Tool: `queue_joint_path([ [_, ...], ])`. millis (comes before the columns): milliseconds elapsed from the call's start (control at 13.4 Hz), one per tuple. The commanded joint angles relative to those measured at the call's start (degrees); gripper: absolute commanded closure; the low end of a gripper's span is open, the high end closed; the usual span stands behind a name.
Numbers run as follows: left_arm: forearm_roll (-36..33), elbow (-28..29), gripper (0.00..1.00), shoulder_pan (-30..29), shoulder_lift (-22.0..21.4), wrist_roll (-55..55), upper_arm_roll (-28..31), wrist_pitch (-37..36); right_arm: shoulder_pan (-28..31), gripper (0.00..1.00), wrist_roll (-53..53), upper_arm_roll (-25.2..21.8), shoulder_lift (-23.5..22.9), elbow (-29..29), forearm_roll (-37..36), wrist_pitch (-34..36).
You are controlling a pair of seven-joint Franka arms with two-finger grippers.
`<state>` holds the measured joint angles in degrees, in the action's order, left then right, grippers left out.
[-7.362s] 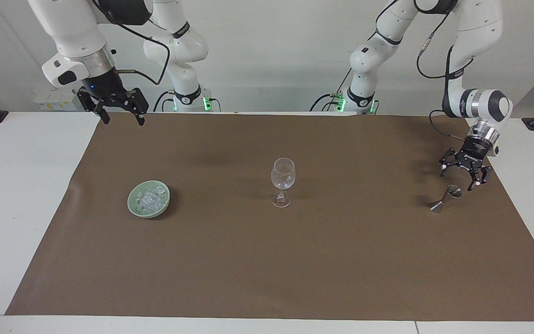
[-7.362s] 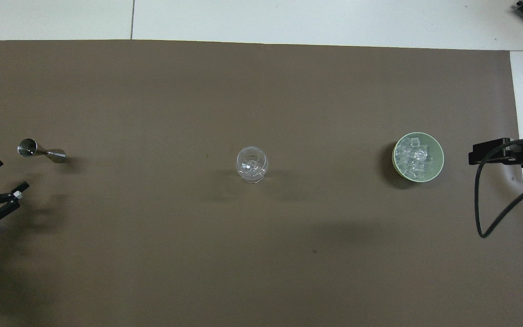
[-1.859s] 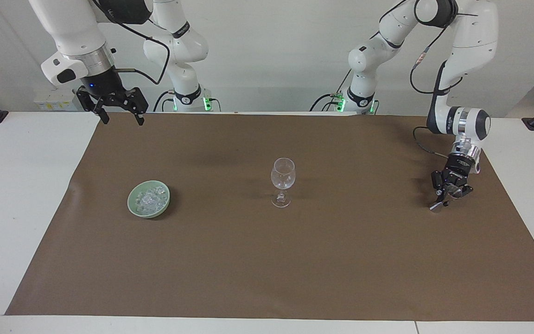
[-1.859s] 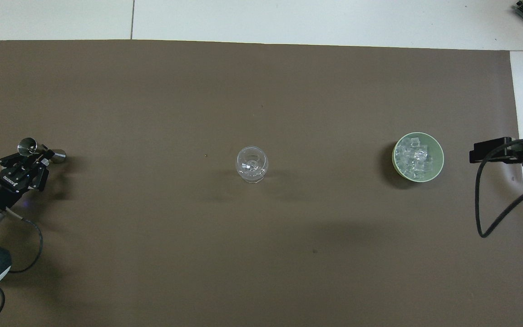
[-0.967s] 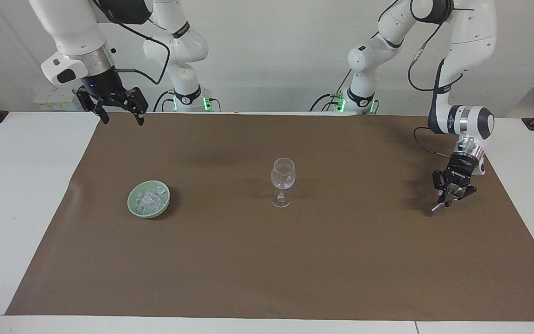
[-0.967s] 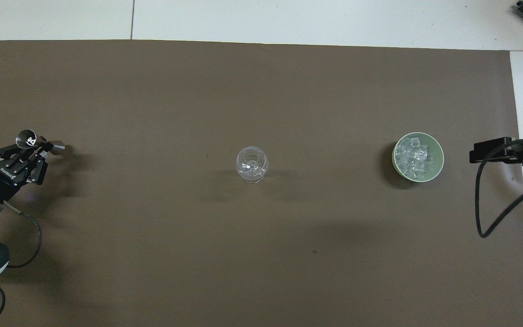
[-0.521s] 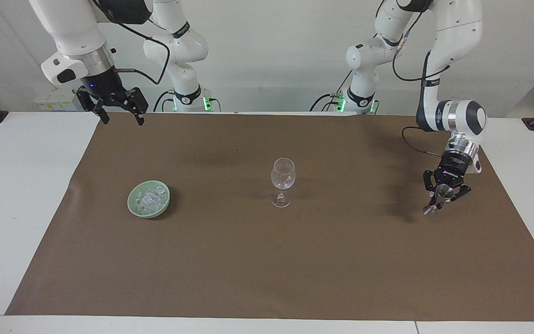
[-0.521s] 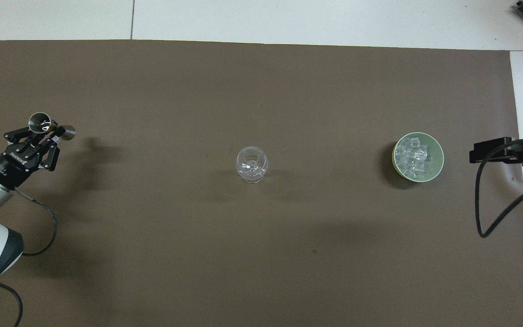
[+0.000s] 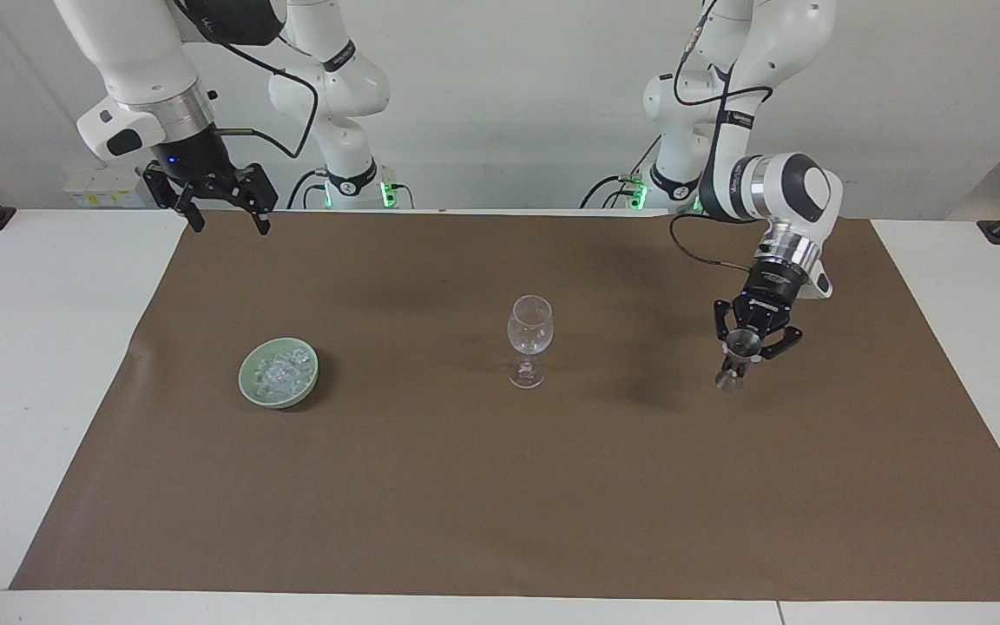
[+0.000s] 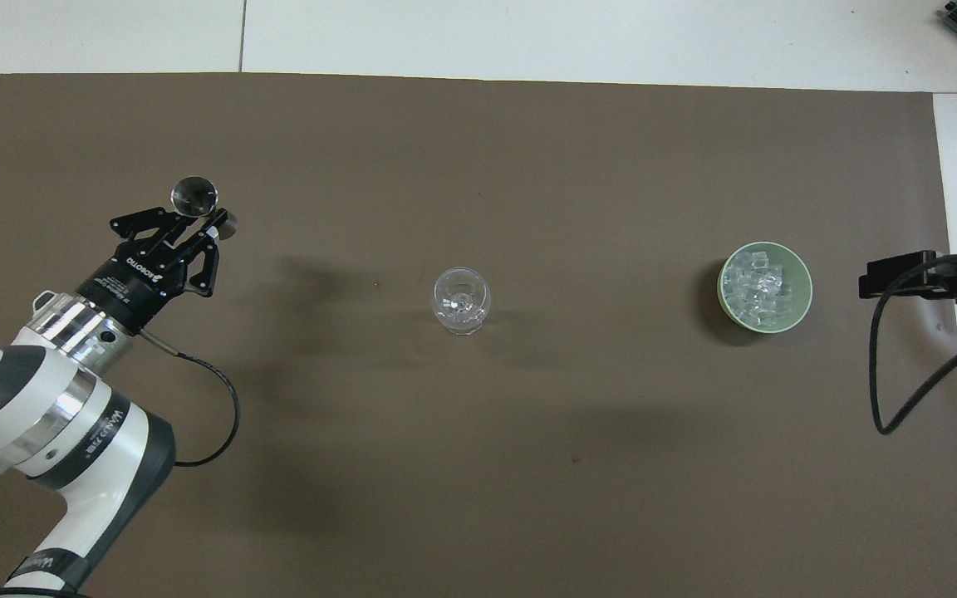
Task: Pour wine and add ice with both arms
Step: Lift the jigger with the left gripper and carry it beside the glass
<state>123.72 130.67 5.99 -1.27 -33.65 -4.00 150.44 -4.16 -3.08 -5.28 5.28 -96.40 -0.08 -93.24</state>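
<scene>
Both my hands are up: my left hand [image 9: 747,345] grips a steel jigger [image 9: 736,365] over the brown mat [image 9: 500,486], toward my left arm's end from the wine glass [image 9: 529,338], while my right hand [image 9: 224,213] waits spread open, with ice [image 9: 280,371] in the green bowl [image 9: 252,387] on the worktop [image 9: 31,347].

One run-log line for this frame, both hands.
left hand: shut on jigger, airborne over mat | right hand: open, waiting | glass: upright | ice: in bowl
</scene>
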Motion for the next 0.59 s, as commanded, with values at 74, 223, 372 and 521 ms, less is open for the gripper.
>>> queue_joint_path([
  [74,1.7,-2.96,1.0,4.56,-1.72,-0.27,-4.85,11.6,0.38,0.0,1.23,0.18,1.31,-1.42,1.22,-0.1],
  [223,1.7,-4.8,1.0,4.56,-1.72,-0.27,-8.99,16.36,0.38,0.0,1.23,0.18,1.31,-1.42,1.22,-0.1],
  [372,1.53,-6.39,1.0,4.65,-1.11,-0.19,-12.5,20.14,0.38,0.0,1.23,0.09,1.31,-1.42,1.22,-0.1],
  [521,1.0,-7.8,1.0,5.61,-0.49,0.08,-15.06,24.27,0.38,0.0,1.23,0.18,1.31,-1.42,1.22,-0.1],
])
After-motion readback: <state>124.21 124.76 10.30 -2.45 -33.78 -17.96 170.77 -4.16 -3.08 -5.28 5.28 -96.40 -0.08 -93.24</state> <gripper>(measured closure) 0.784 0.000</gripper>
